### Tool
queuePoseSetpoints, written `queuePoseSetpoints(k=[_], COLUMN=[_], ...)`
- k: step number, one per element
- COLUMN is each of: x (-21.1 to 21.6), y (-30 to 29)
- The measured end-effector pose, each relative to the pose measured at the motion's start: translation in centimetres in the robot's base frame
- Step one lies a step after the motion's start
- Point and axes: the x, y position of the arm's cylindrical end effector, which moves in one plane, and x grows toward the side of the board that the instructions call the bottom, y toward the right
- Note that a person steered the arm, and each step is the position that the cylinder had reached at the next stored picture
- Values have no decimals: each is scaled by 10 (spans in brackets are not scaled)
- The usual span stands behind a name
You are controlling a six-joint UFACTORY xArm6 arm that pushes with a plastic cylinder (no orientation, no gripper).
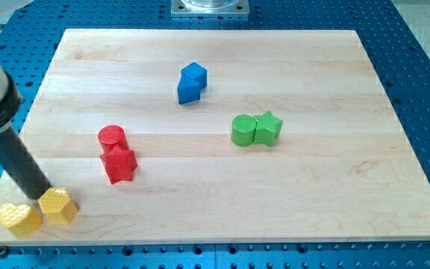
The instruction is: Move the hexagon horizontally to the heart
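Hexagon-to-heart is nearly settled, judging by how things lie on the wooden board (222,202): the yellow hexagon (59,205) sits near the view's bottom left corner, touching or all but touching the yellow heart (19,219) on its left, the two roughly level with each other. The dark rod slants down from the view's upper left, and my tip (42,196) ends just behind the pair, above the seam between them and against the hexagon's upper left edge; it carries nothing, being a bare rod with no jaws to open or close. Little seems left beyond perhaps a small nudge to close any gap, which I cannot make out. Well apart stand the two blue blocks (192,82), the green cylinder touching the green star (268,128), and the red cylinder (113,137) just above the red star (119,165).
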Motion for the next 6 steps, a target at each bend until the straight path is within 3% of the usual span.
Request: queuePoseSetpoints(k=[1, 2, 3, 5, 6], x=[26, 25, -7, -3, 54], y=[54, 101, 101, 231, 200])
